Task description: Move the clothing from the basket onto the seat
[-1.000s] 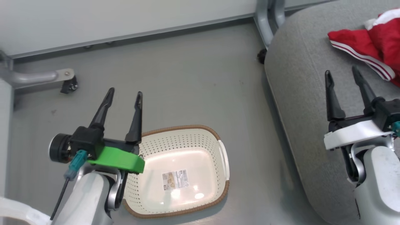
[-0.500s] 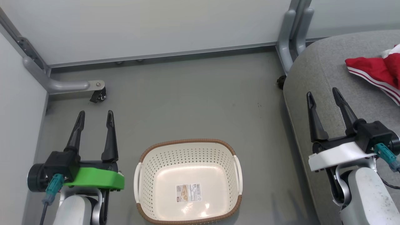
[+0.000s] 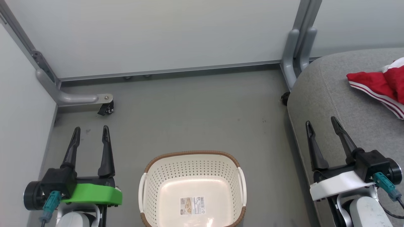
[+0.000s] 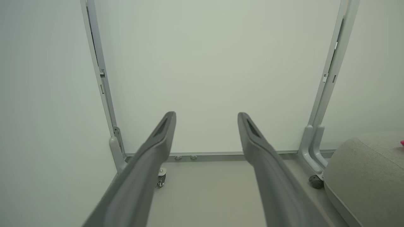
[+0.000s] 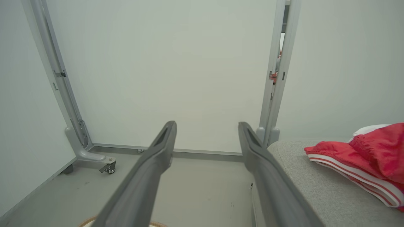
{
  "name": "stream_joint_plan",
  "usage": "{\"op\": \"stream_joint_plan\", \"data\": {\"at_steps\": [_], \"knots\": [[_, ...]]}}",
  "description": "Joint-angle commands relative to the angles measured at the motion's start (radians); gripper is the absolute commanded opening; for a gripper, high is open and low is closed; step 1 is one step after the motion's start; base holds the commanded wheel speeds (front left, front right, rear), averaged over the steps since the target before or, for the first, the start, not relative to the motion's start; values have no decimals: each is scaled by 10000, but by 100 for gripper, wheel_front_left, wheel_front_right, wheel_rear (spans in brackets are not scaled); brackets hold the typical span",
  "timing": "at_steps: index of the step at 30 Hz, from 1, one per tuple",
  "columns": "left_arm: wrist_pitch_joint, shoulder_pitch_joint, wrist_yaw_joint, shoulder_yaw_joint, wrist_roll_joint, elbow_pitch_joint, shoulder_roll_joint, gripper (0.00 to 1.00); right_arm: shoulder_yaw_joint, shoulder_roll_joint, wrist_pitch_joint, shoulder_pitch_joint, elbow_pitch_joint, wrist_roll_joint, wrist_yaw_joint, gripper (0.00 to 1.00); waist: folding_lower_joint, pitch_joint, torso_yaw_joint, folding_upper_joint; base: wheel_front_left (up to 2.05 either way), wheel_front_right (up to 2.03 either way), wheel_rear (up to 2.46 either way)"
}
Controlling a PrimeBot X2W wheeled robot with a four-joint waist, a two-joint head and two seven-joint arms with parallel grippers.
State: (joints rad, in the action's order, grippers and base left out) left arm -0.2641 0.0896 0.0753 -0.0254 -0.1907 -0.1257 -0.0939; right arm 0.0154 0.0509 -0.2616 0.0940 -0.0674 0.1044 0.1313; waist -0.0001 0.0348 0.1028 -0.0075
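Arms pulled back; left gripper (image 3: 91, 128), right gripper (image 3: 320, 120) spread apart, empty; red striped clothing (image 3: 372, 83) lies on grey fabric seat (image 3: 331, 94), nearer the right one.

Robot test bay dressed as a corner of a home: tall, blank, pale partition panels (image 3: 176, 34) close the space in on two sides, joined by grey metal posts (image 3: 298, 50) whose angled feet end in small black castors (image 3: 106, 109), the mark of a movable enclosure set up on a smooth grey floor (image 3: 195, 110). The household props are few. A grey fabric seat (image 3: 331, 104) sits at the right with red, white-striped clothing (image 3: 372, 82) on it, and a cream perforated basket (image 3: 189, 165) with a brown rim stands on the floor.
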Motion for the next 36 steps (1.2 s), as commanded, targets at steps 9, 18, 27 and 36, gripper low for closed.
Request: {"op": "stream_joint_plan", "data": {"at_steps": [9,18,27,36], "knots": [[-3,-365,207,-24,263,-121,106,100,139,-3,139,-866,473,215,-11,100,1,-252,-74,75,0,0,0],[-3,-446,214,0,380,-245,150,100,166,-6,280,-1032,369,365,-11,100,1,-289,-93,75,0,0,0],[-3,-385,153,39,513,-362,180,100,147,-6,250,-991,117,442,-11,100,1,-242,-56,75,0,0,0],[1,-242,173,23,521,-366,198,0,92,-27,237,-857,88,392,0,0,1,-110,-70,0,0,0,0]]}}
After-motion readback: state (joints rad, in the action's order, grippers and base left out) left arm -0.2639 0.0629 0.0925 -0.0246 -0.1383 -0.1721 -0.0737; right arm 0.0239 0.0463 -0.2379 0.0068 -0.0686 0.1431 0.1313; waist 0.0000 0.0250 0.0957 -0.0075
